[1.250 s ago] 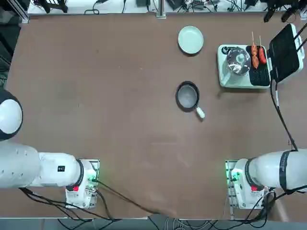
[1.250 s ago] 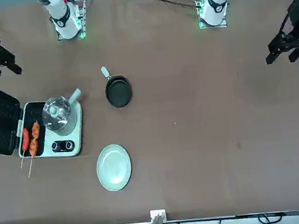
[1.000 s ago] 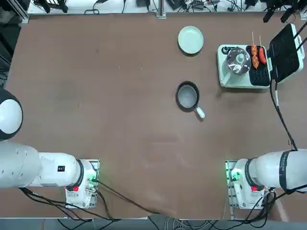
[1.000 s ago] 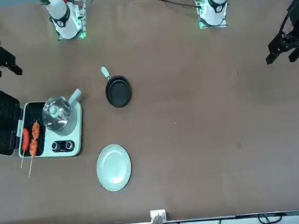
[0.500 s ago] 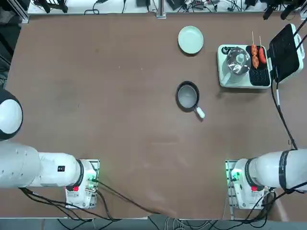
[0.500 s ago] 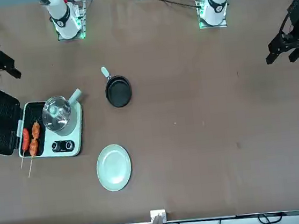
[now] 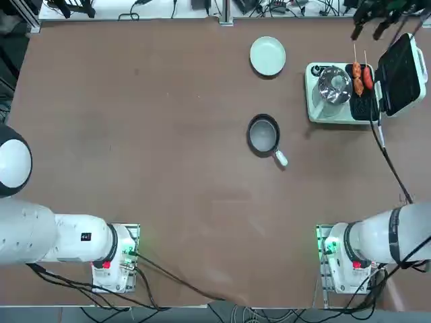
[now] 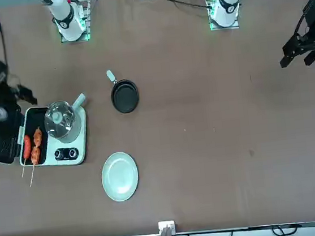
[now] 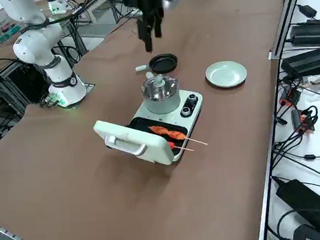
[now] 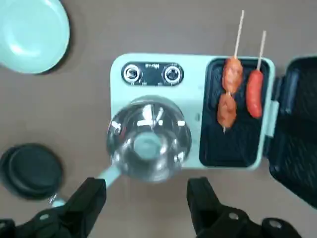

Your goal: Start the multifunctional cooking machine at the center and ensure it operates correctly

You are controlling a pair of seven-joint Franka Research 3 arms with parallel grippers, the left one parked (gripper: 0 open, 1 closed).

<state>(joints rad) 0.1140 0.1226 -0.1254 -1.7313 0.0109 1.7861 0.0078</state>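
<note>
The multifunctional cooking machine (image 7: 340, 111) is a pale mint-green box at the table's far right. Its glass-lidded steel pot (image 10: 148, 141) sits beside a black grill plate holding two skewers of sausages (image 10: 230, 94). The black hinged lid (image 9: 131, 139) lies folded open. Two small dark knobs (image 10: 151, 73) sit on the green panel by the pot. My right gripper (image 10: 146, 208) hangs high above the machine, open and empty, fingers pointing down. In the right side view the right gripper (image 9: 149, 35) appears above the frying pan, beyond the pot.
A small black frying pan (image 7: 262, 134) with a white-tipped handle lies left of the machine, mid-table. A round pale green plate (image 7: 267, 55) rests near the far edge. Cables run along the table's far edge.
My right gripper has swung in from beyond the open lid toward the spot above the machine. Its fingers stayed open. The machine, pan and plate have not moved.
</note>
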